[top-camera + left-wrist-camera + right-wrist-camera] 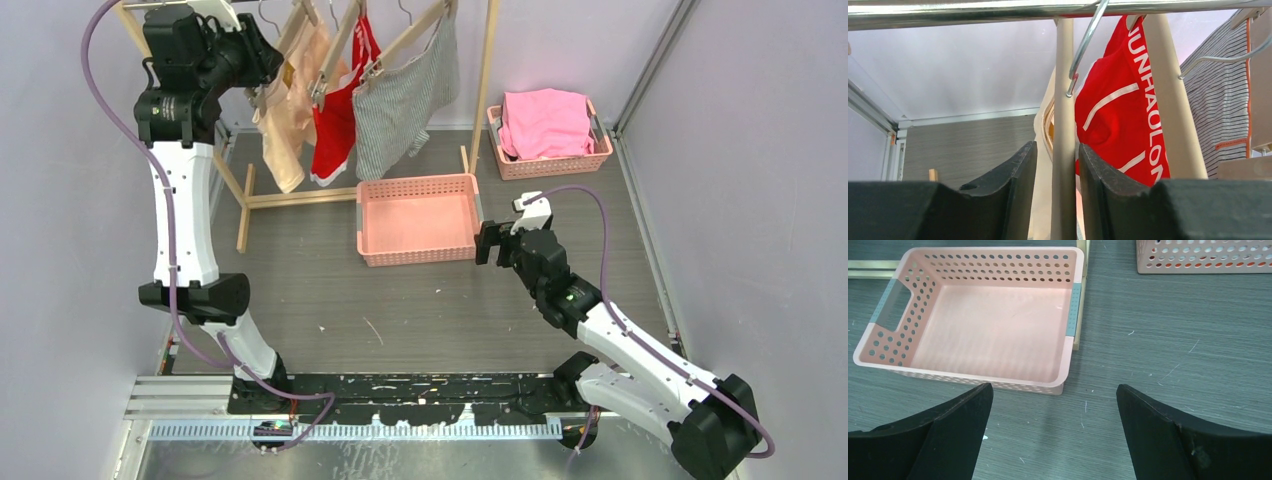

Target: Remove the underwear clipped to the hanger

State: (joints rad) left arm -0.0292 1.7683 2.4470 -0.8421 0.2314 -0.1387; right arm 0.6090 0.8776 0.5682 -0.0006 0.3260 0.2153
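- Pale peach brief — hangs limp from its top edge, at the left of the row of three.
- Red brief, with white trim and white lettering — hangs in the middle, just beside the peach one.
- Grey-and-white thin-striped brief — hangs on the right, spread widest.

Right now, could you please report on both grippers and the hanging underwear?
Left gripper closing, straddling beige wooden hanger arm. Right gripper open beside pink perforated basket. Pale peach briefs, red briefs, grey-striped briefs all clipped. No obstruction seen.

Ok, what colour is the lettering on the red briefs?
White lettering on the red briefs; clearest in the left wrist view.
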